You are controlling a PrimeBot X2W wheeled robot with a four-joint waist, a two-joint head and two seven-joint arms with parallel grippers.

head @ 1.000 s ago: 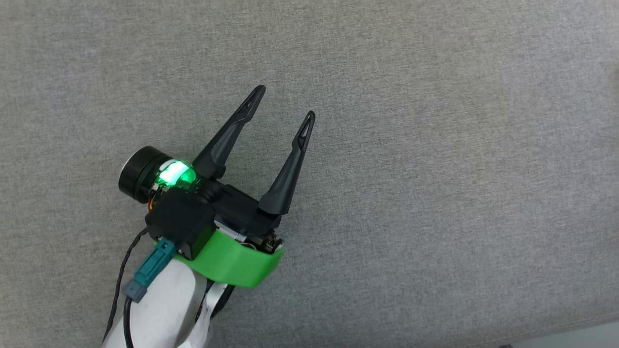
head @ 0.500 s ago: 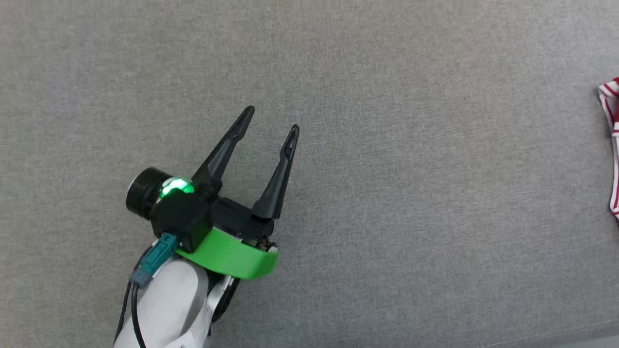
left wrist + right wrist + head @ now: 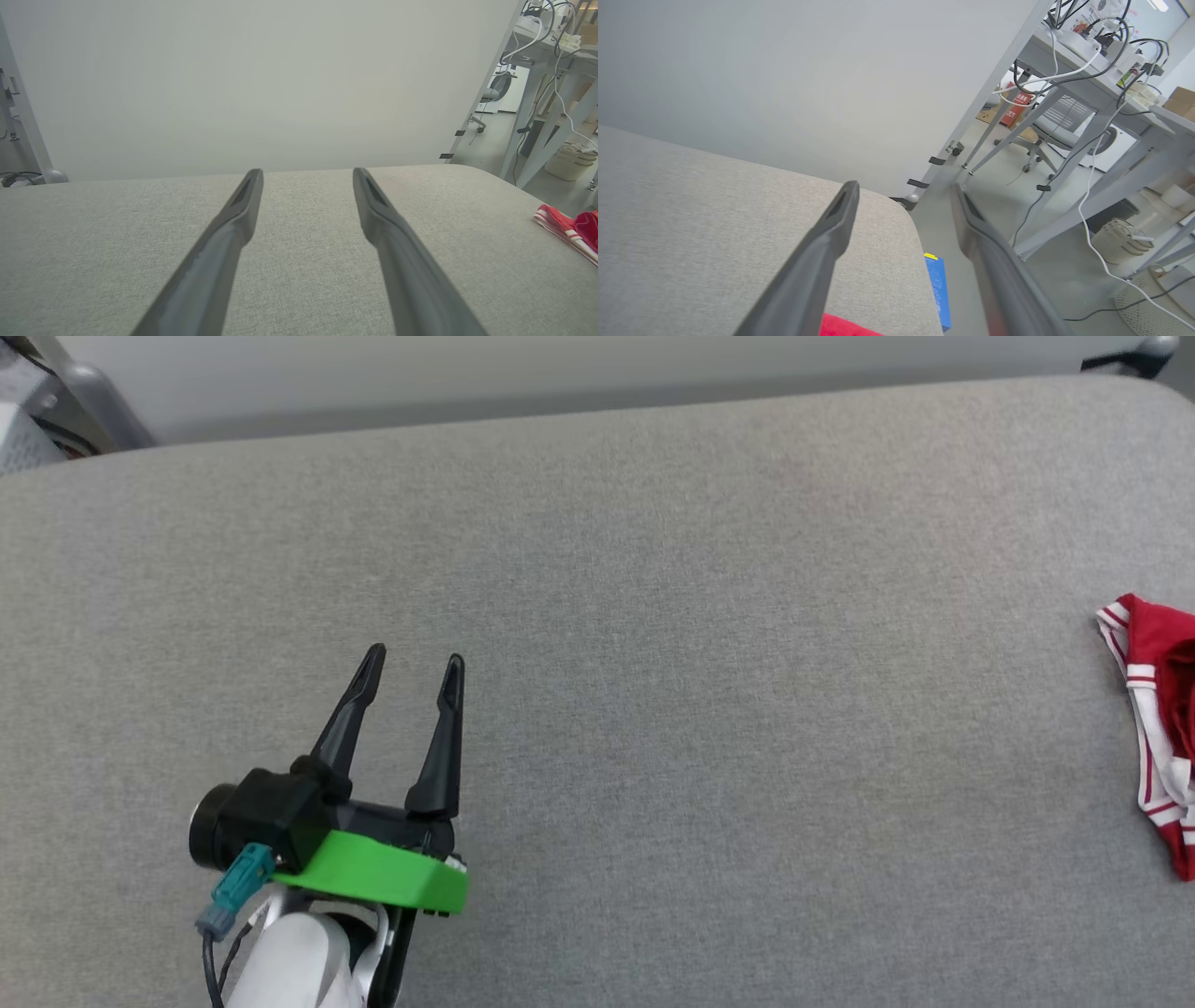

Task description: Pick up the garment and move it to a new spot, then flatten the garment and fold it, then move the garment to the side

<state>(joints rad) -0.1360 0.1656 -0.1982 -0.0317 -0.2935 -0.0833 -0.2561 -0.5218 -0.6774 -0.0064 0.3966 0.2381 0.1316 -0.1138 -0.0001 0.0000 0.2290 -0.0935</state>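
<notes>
Well, the garment [image 3: 1156, 709] sits right at the cushion's [image 3: 700, 616] right end. Only a red edge with striped trim shows, and nothing has hold of it. The left gripper [image 3: 414, 655] hovers well above the cushion's left part, fingers spread wide and empty, well apart from the cloth. The right gripper [image 3: 904, 185] is out over the cushion's right corner, fingers apart too and nothing between them, with a scrap of red showing low down beside one finger.

So where are we? Hard call. Cloth parked at the cushion's end with both claws free would fit the last step, the move to the side, being done. But I can't tell whether it's folded or just a heap, because too little shows. If it's a heap, everything is left to do.
</notes>
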